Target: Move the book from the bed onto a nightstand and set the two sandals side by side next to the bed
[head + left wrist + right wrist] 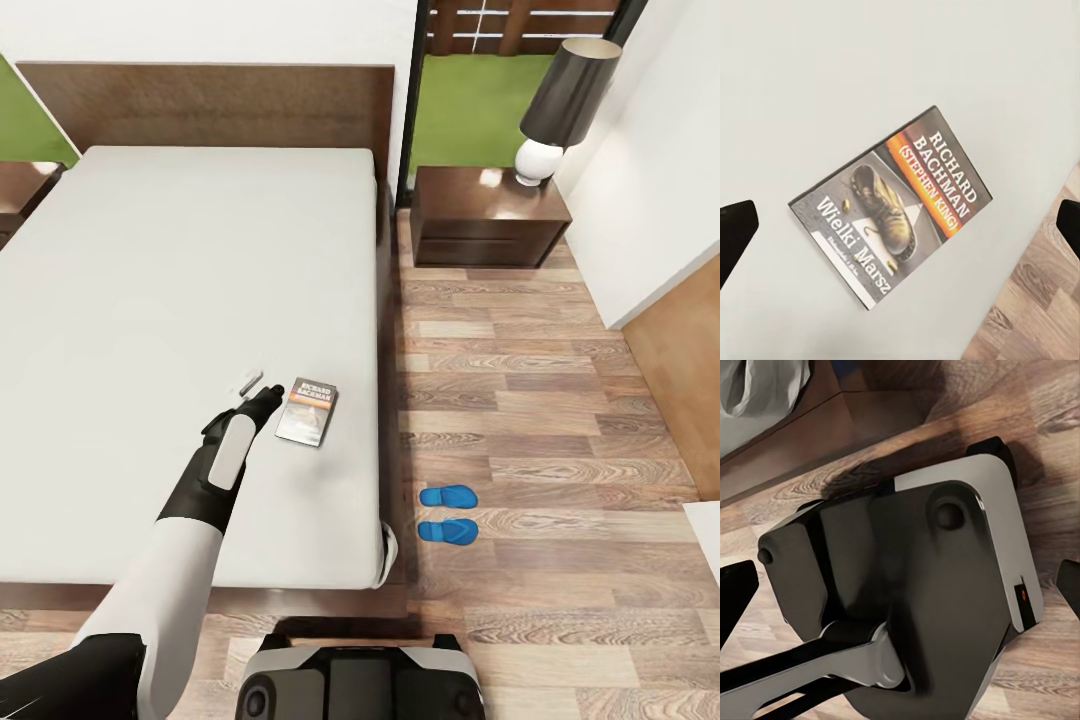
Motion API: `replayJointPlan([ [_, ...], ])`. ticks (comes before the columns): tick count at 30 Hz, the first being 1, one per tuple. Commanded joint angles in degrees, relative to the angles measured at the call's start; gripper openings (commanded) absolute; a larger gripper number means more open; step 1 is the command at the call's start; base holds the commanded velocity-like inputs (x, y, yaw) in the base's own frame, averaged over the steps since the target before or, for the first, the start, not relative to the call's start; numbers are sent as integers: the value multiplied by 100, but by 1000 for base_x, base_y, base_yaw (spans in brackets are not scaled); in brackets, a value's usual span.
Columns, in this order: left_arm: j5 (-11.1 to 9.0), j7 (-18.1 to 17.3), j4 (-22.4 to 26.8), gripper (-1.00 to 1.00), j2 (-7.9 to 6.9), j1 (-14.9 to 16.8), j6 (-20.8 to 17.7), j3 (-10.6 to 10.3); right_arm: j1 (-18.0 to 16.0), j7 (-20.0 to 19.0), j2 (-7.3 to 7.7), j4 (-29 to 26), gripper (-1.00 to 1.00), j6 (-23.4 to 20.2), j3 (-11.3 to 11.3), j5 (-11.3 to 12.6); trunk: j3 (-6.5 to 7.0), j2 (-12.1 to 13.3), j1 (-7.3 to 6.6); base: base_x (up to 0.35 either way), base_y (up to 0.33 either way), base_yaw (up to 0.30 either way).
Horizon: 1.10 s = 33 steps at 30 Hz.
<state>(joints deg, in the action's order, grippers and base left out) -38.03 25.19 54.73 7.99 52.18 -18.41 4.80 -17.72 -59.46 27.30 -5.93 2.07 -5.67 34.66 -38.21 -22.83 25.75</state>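
The left end effector [252, 384] is hovering wide open and empty over the smooth pale bed [180, 300], the thin glossy paperback book [307, 410] lying flat at its three o'clock; two flat blue sandals [448, 513] are sitting paired on the wood-plank floor [540, 400].

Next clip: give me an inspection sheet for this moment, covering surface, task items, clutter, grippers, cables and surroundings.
Surface: bed, plain pale mattress, dark wooden frame.
Job's things: book lies flat on the bed near its floor-side edge; two sandals lie side by side on the wood floor beside the bed; nightstand by the headboard.
Clutter: nothing seen.
Grippers: left gripper open above the mattress beside the book, not touching it; right gripper open, empty, over the robot's base.
Cables: nothing seen.
Surroundings: lamp on the nightstand, white walls, window showing grass.
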Motion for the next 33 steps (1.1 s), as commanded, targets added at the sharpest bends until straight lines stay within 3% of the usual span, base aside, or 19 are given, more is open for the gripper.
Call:
replayJointPlan([
  [1,-47,29,11,100,2,2,-22,12,-4,-18,3,4,100,21,-48,40,-25,-49,25,0,0,0],
  [11,-47,28,30,100,5,2,-24,9,-4,-20,3,4,100,21,-48,40,-205,-450,245,0,0,0],
  [15,-60,22,384,100,10,2,-58,-10,-4,-18,3,4,100,21,-48,40,-276,-611,333,0,0,0],
  [19,-63,16,480,100,16,2,-70,-161,-4,-21,3,4,100,23,-48,40,-348,-771,420,0,0,0],
  [23,-64,-267,623,100,18,2,-74,-368,-5,-21,3,4,100,27,-48,40,-420,-931,508,0,0,0],
  [28,-64,-529,700,100,44,2,-75,-422,-4,-22,3,4,100,30,-48,40,-510,-1132,618,0,0,0],
  [33,-64,-568,679,100,50,2,-68,-460,-6,-22,3,4,100,30,-48,40,-599,-1333,728,0,0,0],
])
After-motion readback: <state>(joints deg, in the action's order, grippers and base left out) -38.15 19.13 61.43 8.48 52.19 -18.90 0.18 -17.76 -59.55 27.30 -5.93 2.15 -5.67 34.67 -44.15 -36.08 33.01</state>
